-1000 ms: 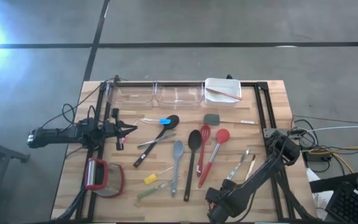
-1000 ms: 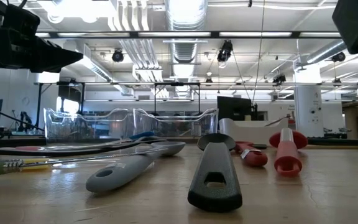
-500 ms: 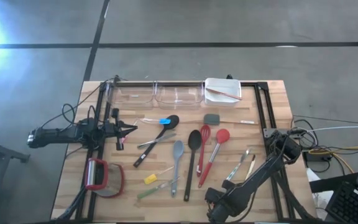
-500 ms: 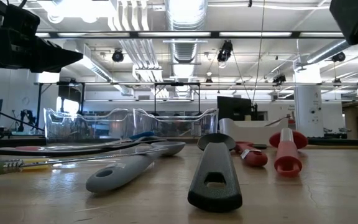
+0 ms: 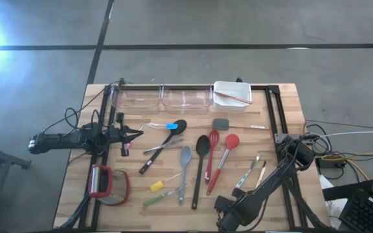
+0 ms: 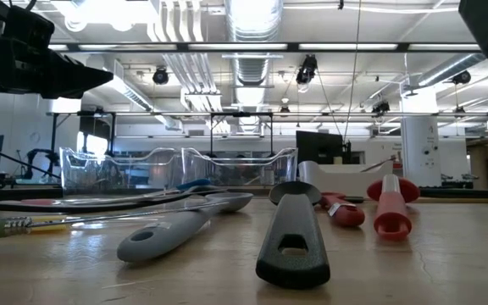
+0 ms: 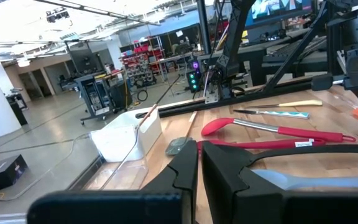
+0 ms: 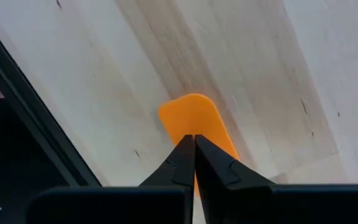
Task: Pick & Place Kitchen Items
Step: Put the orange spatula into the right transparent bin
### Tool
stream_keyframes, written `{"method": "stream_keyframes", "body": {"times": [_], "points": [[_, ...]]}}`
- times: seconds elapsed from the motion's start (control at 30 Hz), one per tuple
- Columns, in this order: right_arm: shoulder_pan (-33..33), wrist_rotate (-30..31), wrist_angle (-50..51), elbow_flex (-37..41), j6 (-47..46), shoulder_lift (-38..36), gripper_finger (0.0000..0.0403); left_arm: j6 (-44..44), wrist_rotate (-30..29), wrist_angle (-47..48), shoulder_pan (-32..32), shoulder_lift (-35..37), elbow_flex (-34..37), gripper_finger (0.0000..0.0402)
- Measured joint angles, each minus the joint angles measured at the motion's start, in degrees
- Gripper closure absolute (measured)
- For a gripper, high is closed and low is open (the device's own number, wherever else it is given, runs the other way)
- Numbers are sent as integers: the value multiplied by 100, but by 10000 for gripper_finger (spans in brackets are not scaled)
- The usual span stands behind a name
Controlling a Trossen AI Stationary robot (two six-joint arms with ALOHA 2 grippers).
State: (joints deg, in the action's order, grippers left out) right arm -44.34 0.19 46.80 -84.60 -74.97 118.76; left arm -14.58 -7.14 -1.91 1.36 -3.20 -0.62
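- Containers: two clear tubs and one white tub are lined up along the far edge of the worktop.
- One thin stick-like piece is seen lying slantwise in the white tub. Both clear tubs appear to hold nothing in the high view.
- Left end effector: fingers are pressed together with nothing between them. It is held above the worktop's left part, pointing toward the utensils.
- Just beyond the left end effector's tips lie a blue piece and a black spoon. The clear tubs stand beyond it and off to one side.
- Right end effector: fingers are closed to a narrow point directly over an orange piece lying flat on the worktop. Whether the piece is actually pinched cannot be told.
- In the high view the right arm is folded down at the worktop's near right edge; the dark frame rail is seen close beside its tips in the right wrist view.
- Task items: a red slotted spoon, a red spatula, a second black spoon and a grey spatula lie side by side mid-worktop, between the two end effectors.
- Metal cutlery lies beside the right arm; a yellow piece lies near the front.
- A red-framed round object sits at the near left corner, nearer the front than the left end effector.
- Open room: bare wood is left between the tubs and the utensil group, and along the right side.
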Motion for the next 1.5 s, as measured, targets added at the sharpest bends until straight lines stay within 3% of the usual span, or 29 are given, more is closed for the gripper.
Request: {"method": "stream_keyframes", "body": {"times": [0.23, 0.43, 0.67, 0.83, 1.0, 1.5], "points": [[11, 143, 95, 7, -657, -190, 364, -1, 1, 0, 0, 0, 0, 376], [11, 103, 66, 13, -1476, -192, 290, 0, 1, 0, -1, 0, 0, 376], [11, 98, 71, 112, -1551, -192, 203, -1, 2, 0, -2, 0, 0, 376], [11, 83, 75, 232, -1641, -194, 167, 0, 1, 0, 0, 0, 0, 376], [11, 66, -67, 321, -1673, -199, 165, -1, 0, 0, 0, 0, 0, 376], [-11, -22, -255, 553, -1588, -61, 243, -1, 1, 0, 0, 2, 0, 376]]}}
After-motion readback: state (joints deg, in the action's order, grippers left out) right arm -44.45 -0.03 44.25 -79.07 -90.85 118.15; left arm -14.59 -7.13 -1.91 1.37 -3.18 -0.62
